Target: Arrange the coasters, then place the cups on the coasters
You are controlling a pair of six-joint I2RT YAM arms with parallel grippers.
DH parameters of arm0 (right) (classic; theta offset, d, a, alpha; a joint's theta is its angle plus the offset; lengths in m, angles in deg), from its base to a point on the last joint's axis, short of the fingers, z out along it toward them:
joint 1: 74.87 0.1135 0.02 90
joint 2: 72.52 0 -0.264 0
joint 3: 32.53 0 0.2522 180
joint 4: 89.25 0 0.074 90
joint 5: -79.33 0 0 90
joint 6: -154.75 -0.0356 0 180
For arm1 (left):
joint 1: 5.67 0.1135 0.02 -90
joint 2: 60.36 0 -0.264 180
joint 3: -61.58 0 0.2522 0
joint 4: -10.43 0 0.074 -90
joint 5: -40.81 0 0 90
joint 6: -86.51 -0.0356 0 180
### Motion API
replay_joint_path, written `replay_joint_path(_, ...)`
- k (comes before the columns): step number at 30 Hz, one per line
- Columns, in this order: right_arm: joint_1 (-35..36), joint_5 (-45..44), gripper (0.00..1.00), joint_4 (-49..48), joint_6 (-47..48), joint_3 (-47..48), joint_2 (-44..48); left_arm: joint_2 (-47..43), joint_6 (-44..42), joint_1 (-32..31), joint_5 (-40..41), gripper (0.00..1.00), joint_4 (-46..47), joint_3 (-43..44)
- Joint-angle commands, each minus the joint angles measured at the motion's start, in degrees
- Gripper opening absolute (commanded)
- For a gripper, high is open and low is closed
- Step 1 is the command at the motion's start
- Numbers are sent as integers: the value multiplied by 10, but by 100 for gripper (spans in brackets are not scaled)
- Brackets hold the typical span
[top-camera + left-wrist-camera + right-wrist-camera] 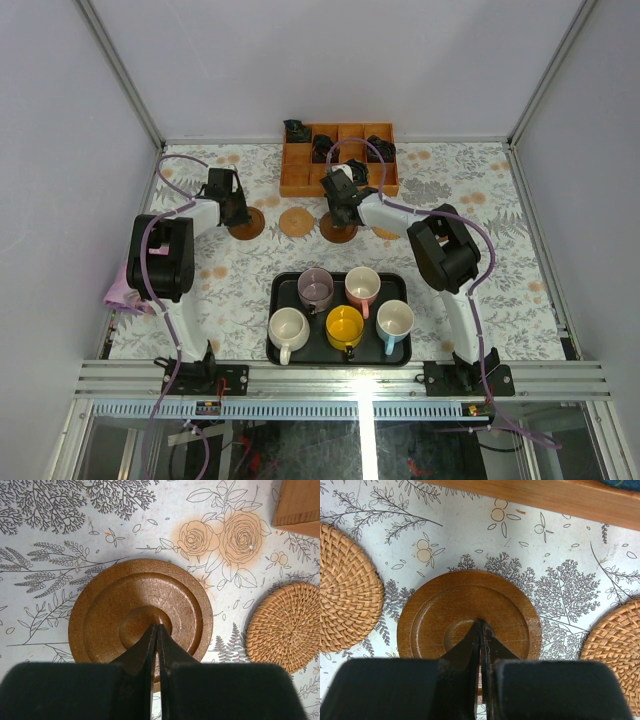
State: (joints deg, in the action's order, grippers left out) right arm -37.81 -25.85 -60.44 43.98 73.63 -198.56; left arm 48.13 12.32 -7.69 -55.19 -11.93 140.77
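Observation:
Two dark brown wooden coasters lie on the floral cloth. My left gripper (157,626) is shut, with nothing between its fingers and its tips at the centre dimple of the left coaster (125,605), also seen from above (252,227). Above the middle of the other dark coaster (450,610), in the top view (338,236), my right gripper (481,622) is shut and empty too. Between them lies a tan woven coaster (297,221). Another tan one (617,650) sits right of the right gripper. The cups, mauve (316,289), pink (362,287), cream (288,329), yellow (345,327) and light blue (395,321), stand on the black tray (281,283).
An orange wooden compartment box (300,175) with black items stands at the back, just beyond both grippers. A pink cloth (122,292) lies at the left table edge. Grey walls close in both sides.

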Motion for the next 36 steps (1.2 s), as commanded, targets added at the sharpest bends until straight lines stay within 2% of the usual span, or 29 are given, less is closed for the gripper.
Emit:
replay_joint_path(1, -3, 20, 0, 4, 19, 19, -6, 14, -7, 2, -17, 1, 31, 6)
replay_joint_path(8, -2, 96, 3, -57, 37, -9, 52, 10, -3, 2, -34, 1, 35, -1)
replay_joint_path(13, 4, 169, 3, -64, 38, 17, 33, 19, 4, 2, -56, 2, 39, -4)
replay_joint_path(27, 38, 225, 3, -44, 52, 108, -38, 35, 29, -14, -100, 3, 45, -19)
replay_joint_path(36, 43, 233, 3, -34, 49, 107, -55, 31, 33, -20, -97, 3, 44, -22)
